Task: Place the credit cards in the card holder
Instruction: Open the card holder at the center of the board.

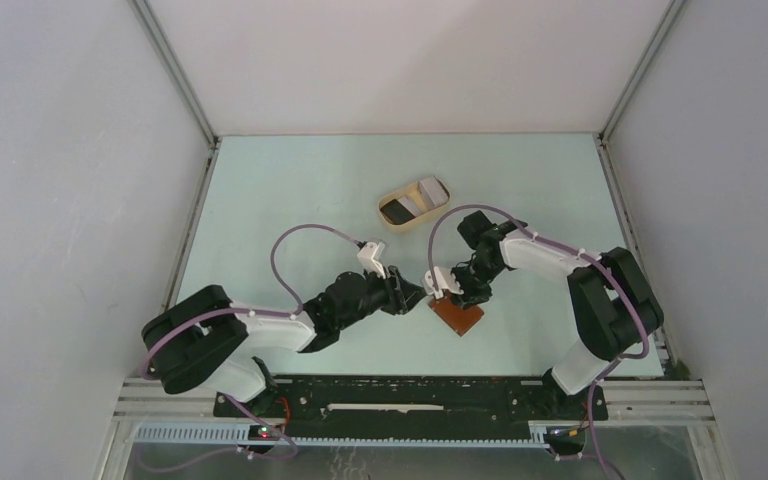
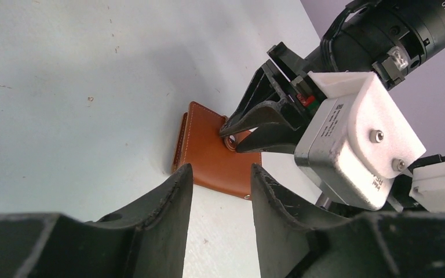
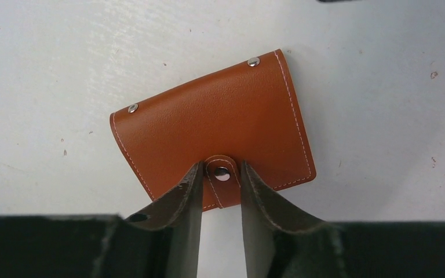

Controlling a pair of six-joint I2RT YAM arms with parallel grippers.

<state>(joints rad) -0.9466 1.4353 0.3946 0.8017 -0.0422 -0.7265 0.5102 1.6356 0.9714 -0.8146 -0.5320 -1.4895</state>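
**Your count on the bench**

You have one bench [image 1: 290, 200] and one holder [image 3: 220, 116], which shows three metal studs [image 3: 254, 61]. One tray [image 1: 386, 216] holds at least two cards [image 1: 400, 208]; they appear too small for you to count further. You run two arms [image 1: 260, 330], so you have two grippers: the left gripper [image 2: 221, 174] and the right gripper [image 3: 220, 174], each with two fingers.
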